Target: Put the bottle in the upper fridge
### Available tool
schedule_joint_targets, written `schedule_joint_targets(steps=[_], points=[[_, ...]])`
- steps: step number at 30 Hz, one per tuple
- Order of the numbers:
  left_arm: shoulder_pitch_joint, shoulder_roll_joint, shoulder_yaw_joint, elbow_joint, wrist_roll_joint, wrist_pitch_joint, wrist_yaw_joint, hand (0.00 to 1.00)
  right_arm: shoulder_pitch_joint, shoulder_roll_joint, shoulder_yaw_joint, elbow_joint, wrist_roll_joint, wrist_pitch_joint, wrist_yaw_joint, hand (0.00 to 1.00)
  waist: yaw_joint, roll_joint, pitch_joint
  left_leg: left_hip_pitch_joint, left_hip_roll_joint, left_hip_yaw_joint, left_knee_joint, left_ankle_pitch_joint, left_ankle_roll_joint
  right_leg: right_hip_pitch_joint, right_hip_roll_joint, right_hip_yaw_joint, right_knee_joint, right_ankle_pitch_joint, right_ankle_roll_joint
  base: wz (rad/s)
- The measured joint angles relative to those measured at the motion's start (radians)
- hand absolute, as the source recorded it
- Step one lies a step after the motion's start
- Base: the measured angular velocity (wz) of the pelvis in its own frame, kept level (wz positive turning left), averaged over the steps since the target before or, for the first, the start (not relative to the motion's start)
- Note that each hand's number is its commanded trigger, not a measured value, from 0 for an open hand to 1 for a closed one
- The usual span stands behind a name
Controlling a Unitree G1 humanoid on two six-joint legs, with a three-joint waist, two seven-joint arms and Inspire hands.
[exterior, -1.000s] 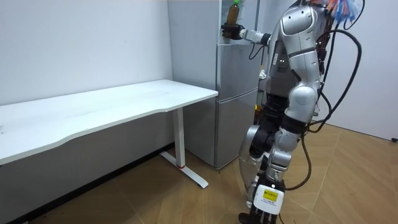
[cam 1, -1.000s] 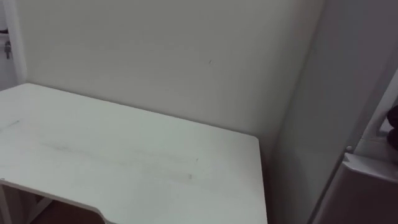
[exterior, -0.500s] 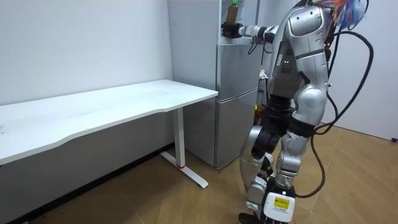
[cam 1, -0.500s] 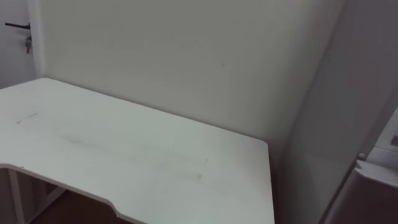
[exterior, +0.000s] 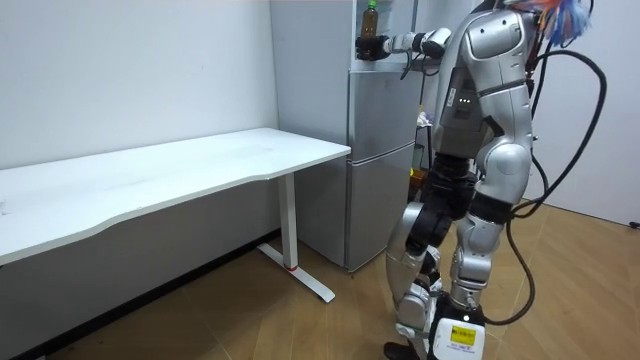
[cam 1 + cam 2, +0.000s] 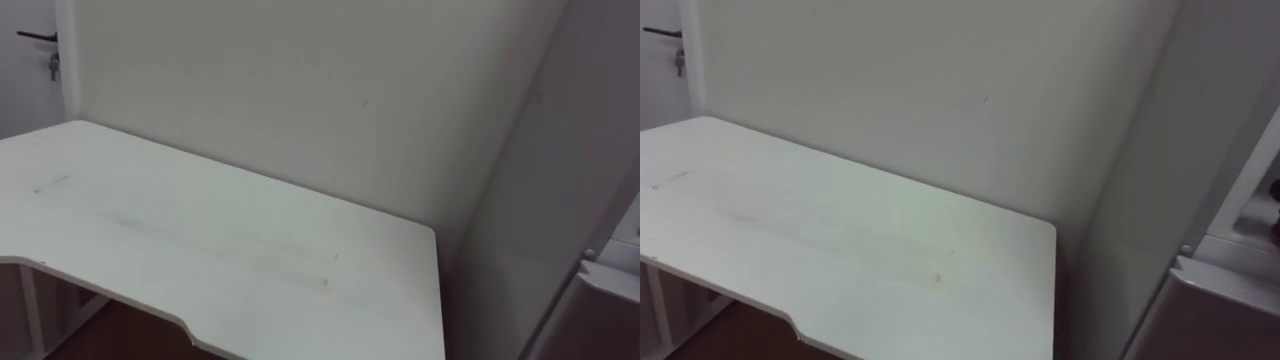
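In the room view I stand in front of the grey fridge, at the room view's right. My right hand is raised at the level of the upper compartment and is shut on the brown bottle, which stands upright with its yellow-green cap on top. The bottle is at the fridge's front edge, just above the top of the middle door. My left hand hangs low beside my legs. The eye views show the fridge's grey side and a strip of pale interior at the far right.
A long white desk stands against the wall to my left, its end close to the fridge's side. Its white leg rests on the wooden floor. A door handle shows at the far left.
My right arm has stretched out further, keeping the bottle at the fridge's edge. My body has shifted toward the room view's right, and my left hand swung that way. The eye view has shifted.
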Motion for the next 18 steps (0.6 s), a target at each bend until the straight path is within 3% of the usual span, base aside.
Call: schedule_joint_targets(steps=[4, 8, 18], points=[[0.000, 0.002, 0.001, -0.009, 0.000, 0.000, 0.000, 0.00, -0.009, -0.014, 0.001, 0.004, -0.006, 0.005, -0.006, 0.00, -0.003, 0.011, -0.0002, -0.010, 0.000, -0.020, 0.016, -0.004, -0.003, 0.004, 0.001, -0.001, 0.002, 0.000, 0.000, 0.13], [0.003, 0.003, 0.001, -0.013, 0.004, 0.001, 0.002, 0.00, -0.033, -0.024, 0.001, 0.006, -0.008, 0.006, -0.014, 0.00, 0.003, 0.031, 0.0068, -0.012, -0.001, -0.025, 0.022, -0.005, -0.003, 0.001, 0.000, -0.001, 0.002, 0.000, 0.000, 0.05], [0.005, 0.006, 0.001, -0.009, 0.007, 0.005, -0.010, 0.00, -0.037, -0.033, 0.000, 0.023, -0.005, 0.007, -0.006, 0.00, 0.025, 0.026, 0.0094, -0.013, 0.002, -0.024, 0.023, -0.003, -0.005, 0.002, 0.000, -0.023, 0.001, -0.003, 0.000, 0.00]])
